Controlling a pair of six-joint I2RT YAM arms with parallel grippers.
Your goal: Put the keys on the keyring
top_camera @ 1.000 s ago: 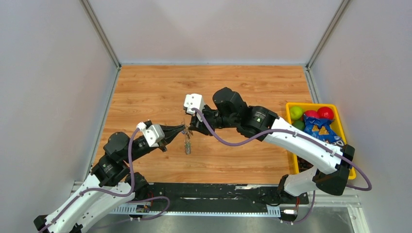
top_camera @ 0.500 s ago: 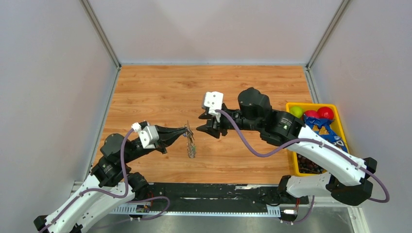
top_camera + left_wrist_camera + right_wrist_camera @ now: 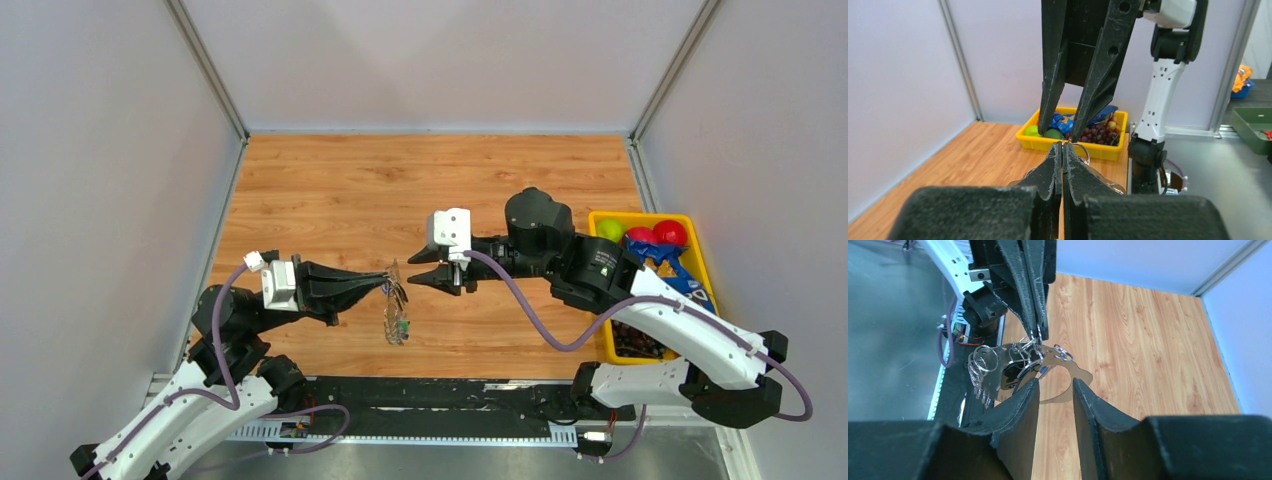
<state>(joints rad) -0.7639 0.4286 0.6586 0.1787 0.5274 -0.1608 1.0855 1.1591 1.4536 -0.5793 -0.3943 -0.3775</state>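
One keyring (image 3: 396,312) hangs from the left gripper (image 3: 386,285), whose jaws are clenched tight on the top of the thin metal loop. In the top view we see the loop dangling toward 6 o'clock from those fingertips, over the near-middle part of the wooden table (image 3: 320,190). We cannot tell whether its lower end touches the wood.

From the right wrist camera we make out a cluster of small rings (image 3: 979,371) on the loop's 9 o'clock side and a tiny blue tag (image 3: 1043,370) near its middle. Which of the dangling bits are keys we cannot tell.

At about 2 o'clock from the keyring in the top view sits the right gripper (image 3: 416,270). It is released, with its jaws spread and nothing between them. Its tips point toward 9 o'clock at the left gripper's tips, near them but apart. Through the left wrist camera we see those two dark fingers (image 3: 1049,75) coming down from 12 o'clock, ending just above the pinched loop.

Farther out, at 3 o'clock on the table, stands a yellow bin (image 3: 655,215) holding green and red balls, a blue packet and some dark grapes.
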